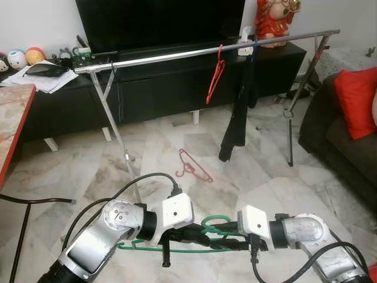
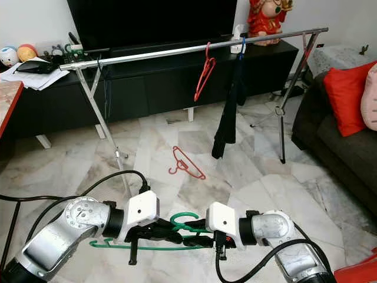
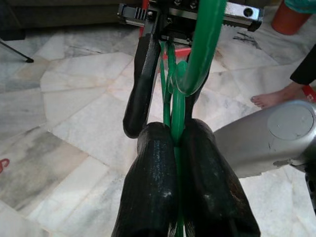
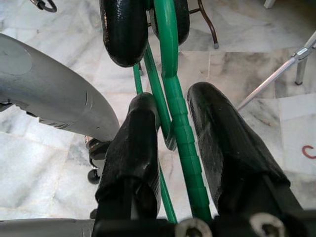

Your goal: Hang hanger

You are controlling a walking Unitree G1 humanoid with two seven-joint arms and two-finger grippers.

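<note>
A green wire hanger (image 1: 215, 223) hangs level low in front of me, between my two grippers. My left gripper (image 1: 203, 237) is shut on it, its two pads (image 3: 153, 173) pinching the thin green wire. From the other side my right gripper (image 1: 227, 232) is open, with one finger (image 4: 140, 143) on each side of the hanger's thick green neck (image 4: 180, 128) and a gap showing. The silver clothes rail (image 1: 206, 52) stands ahead, beyond the grippers, at about TV-cabinet height.
A red hanger (image 1: 215, 73) and a black garment (image 1: 238, 112) hang on the rail. Another red hanger (image 1: 193, 165) lies on the marble floor. A dark sofa (image 1: 330, 141) with a red cushion (image 1: 356, 100) stands on the right, and a table edge (image 1: 12, 118) on the left. A person's bare foot (image 3: 269, 98) is nearby.
</note>
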